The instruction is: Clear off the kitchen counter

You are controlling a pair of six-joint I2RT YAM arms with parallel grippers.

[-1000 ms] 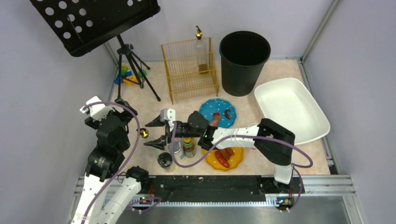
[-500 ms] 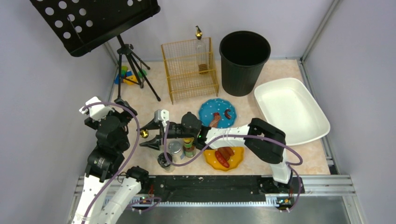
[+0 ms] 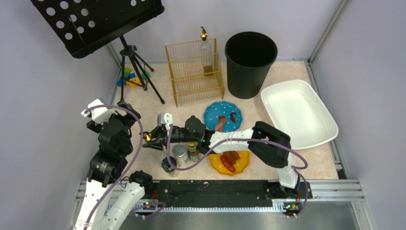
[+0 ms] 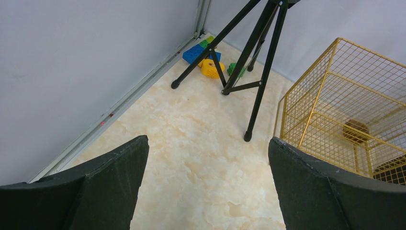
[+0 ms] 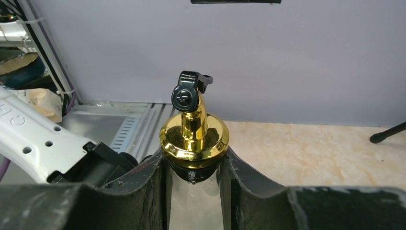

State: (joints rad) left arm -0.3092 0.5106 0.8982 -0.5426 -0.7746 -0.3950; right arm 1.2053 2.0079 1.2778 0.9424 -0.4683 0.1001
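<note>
Surface [image 3: 143,108]: beige marble, fills the cell. Bottle [image 5: 194,139]: upright, at its 8 o'clock side, gripped at neck by right end effector [image 5: 194,160] reaching from 3 o'clock. Left end effector [image 4: 206,191]: wide open, idle.

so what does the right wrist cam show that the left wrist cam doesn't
Only the right wrist view: a gold-capped bottle gripped at the neck by the right gripper, plus part of the left arm. Only the left wrist view: the open left gripper, toy blocks and a yellow wire basket. Both: the kitchen counter, a tripod leg and a grey wall.
</note>
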